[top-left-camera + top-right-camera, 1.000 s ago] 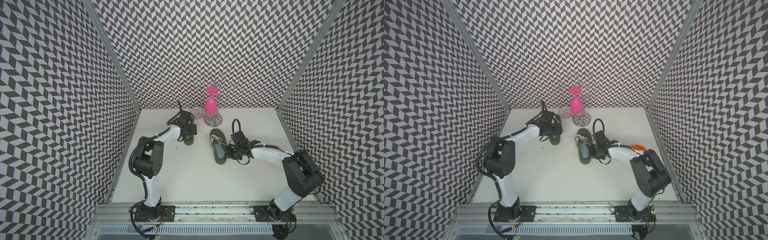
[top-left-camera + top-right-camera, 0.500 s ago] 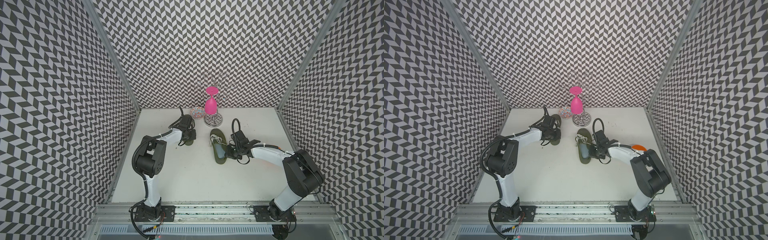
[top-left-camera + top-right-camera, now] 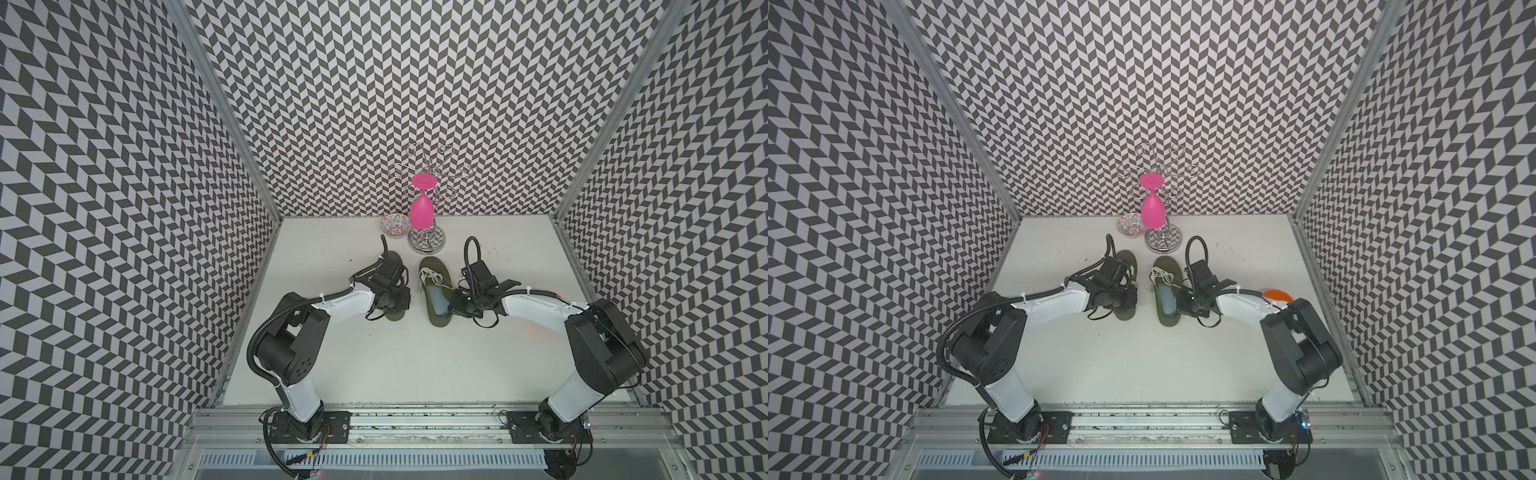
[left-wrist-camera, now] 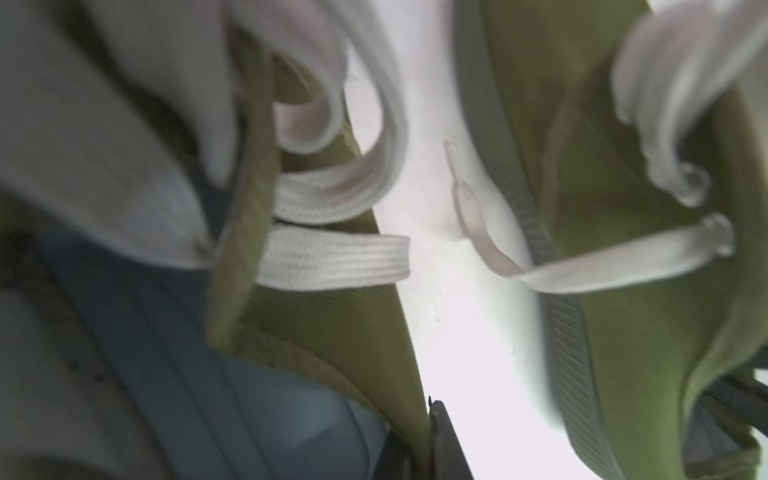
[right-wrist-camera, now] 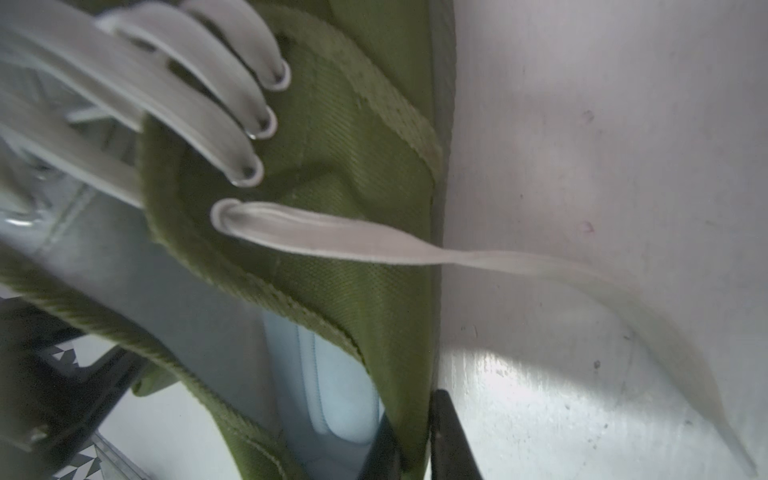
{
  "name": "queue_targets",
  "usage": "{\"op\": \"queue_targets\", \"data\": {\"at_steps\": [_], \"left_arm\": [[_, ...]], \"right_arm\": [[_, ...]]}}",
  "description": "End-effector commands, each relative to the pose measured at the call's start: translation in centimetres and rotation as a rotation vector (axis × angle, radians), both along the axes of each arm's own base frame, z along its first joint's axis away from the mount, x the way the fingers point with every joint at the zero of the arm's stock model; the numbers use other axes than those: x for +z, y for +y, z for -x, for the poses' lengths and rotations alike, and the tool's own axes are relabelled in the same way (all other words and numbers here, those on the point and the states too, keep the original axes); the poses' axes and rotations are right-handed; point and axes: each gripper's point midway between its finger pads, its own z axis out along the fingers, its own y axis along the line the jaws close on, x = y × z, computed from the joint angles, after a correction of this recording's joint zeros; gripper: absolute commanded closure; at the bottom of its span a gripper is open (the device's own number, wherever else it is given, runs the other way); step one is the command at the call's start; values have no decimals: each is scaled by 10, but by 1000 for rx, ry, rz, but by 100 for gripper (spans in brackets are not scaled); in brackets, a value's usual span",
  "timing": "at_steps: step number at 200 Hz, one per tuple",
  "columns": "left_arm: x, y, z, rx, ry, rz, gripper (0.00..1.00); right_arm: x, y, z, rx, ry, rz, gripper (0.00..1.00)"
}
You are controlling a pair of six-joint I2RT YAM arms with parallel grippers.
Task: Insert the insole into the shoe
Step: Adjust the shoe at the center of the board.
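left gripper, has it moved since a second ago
yes, the left gripper has come toward the front rail, away from the bowl at the back

The shoes (image 3: 434,265) are olive green with white laces (image 3: 428,276); the insole (image 3: 437,300) is pale blue. The glass (image 3: 421,212) is pink, the walls (image 3: 124,208) black-and-white chevron, the counter (image 3: 415,365) white.

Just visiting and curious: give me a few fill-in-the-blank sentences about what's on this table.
The left gripper pinches the left shoe, the right gripper the right shoe; both shoes are ____.
Their laces are ____.
The pink glass hangs ____ on the metal rack.
Beside the rack's base stands a small patterned ____.
Missing words: green; white; upside down; bowl.
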Motion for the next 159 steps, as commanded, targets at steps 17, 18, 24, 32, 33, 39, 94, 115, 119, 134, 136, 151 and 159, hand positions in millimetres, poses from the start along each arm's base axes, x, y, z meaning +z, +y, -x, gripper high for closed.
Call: {"op": "queue_targets", "data": {"at_steps": [17, 18, 24, 32, 33, 39, 94, 115, 119, 134, 136, 151, 159], "left_arm": [[5, -14, 4, -20, -34, -10, 83], [5, -14, 4, -20, -33, -10, 83], [6, -13, 5, -21, -36, -10, 82], [10, -12, 6, -22, -42, -3, 82], [11, -13, 6, -23, -44, -1, 81], [14, -13, 7, -29, -51, 11, 80], [12, -28, 28, -131, -16, 46, 68], [15, -24, 30, -127, -24, 35, 73], [16, -22, 30, -124, -27, 31, 73], [27, -18, 28, -111, -50, 23, 68], [30, -17, 27, -109, -55, 23, 67], [51, -16, 24, -105, -90, 35, 56], [65, -15, 21, -104, -115, 43, 51]], "right_arm": [[10, 8, -3, 23, -57, -38, 83], [11, 8, -3, 24, -58, -38, 82], [11, 8, -2, 25, -57, -39, 80], [15, 8, -2, 26, -65, -46, 80], [15, 9, -2, 27, -67, -47, 79], [17, 9, -2, 29, -71, -51, 79], [21, 30, -2, 97, -47, -136, 74], [20, 34, 1, 115, -33, -150, 74], [20, 33, 1, 113, -33, -147, 73], [24, 28, -1, 104, -47, -127, 69], [24, 27, -1, 103, -47, -124, 68], [37, 23, -3, 103, -71, -127, 60], [46, 22, -4, 108, -92, -125, 53]]}}
